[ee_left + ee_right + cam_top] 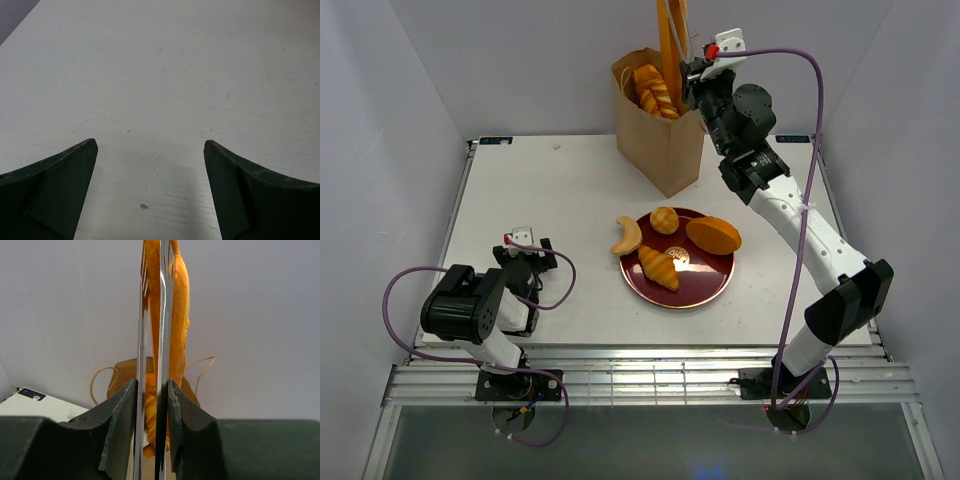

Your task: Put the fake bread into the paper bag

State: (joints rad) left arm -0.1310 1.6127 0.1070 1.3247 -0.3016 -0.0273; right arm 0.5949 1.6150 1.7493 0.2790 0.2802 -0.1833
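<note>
A tabletop scene seen from above, with two robot arms. The right gripper is raised at the back of the table, just beside the mouth of the brown paper bag. Its wrist view shows the jaws clenched on two thin metal blades, apparently metal tongs, which stand upright alongside a long orange baguette. The baguette stands nearly vertical, its lower end apparently dipping into the bag's mouth; whether it rests on anything inside is hidden. A ridged loaf already sits in the bag.

Nearer the arms, a dark red plate holds a croissant, a round bun and an oval loaf. A pale crescent roll lies across the plate's left rim.

The left gripper rests low at the near left, jaws spread wide over bare table, grasping nothing.

The step in hand looks like lowering the baguette into the bag. The next move likely calls for easing it straight down, then loosening the tongs without snagging the bag's handles. Four pieces remain outside.
</note>
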